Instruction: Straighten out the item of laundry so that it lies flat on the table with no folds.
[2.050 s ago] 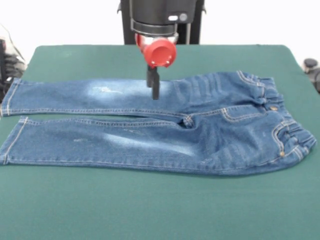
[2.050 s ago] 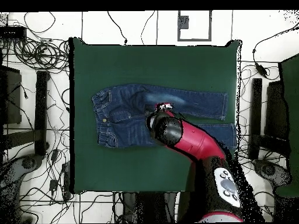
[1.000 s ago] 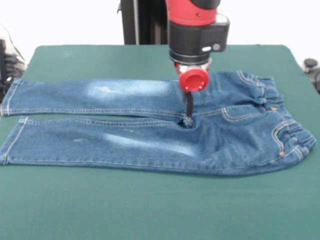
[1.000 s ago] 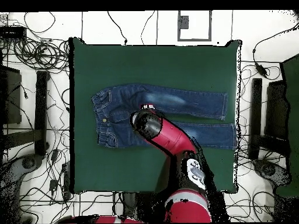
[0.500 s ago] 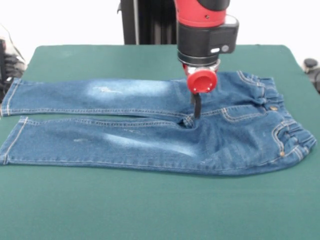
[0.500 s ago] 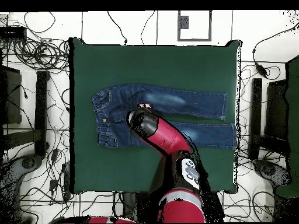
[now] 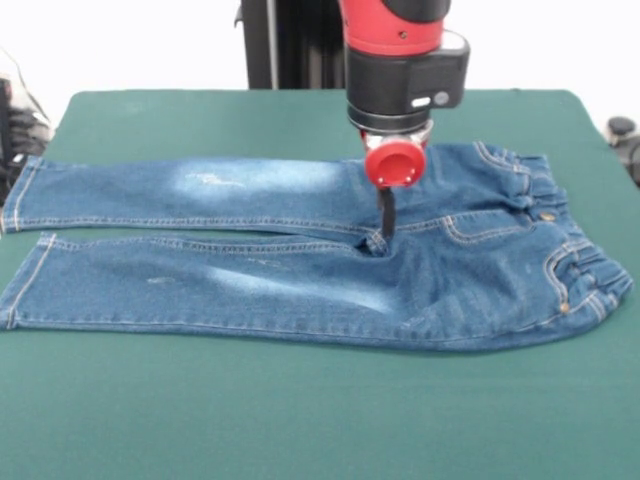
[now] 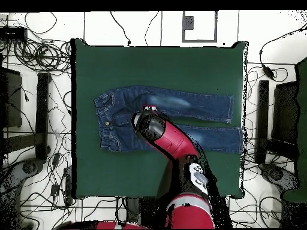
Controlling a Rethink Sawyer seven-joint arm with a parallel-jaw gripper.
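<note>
jeans [image 7: 330,245]: soft, limp denim | gripper [image 7: 384,231]: over crotch, fingers' state unclear | you'd best pinch a hem

Tangled black cables [image 8: 42,54] sprawl over the white floor [image 8: 144,27] at 10 o'clock in the overhead view, with more cables [image 8: 273,72] at 2 o'clock. Dark stands [image 8: 42,114] sit at 9 o'clock and a dark stand [image 8: 262,120] at 3 o'clock. A small dark square [image 8: 189,23] lies at 12 o'clock. In the front view, dark gear [image 7: 18,120] shows at 9 o'clock and a black knob [image 7: 622,128] at 3 o'clock
</note>
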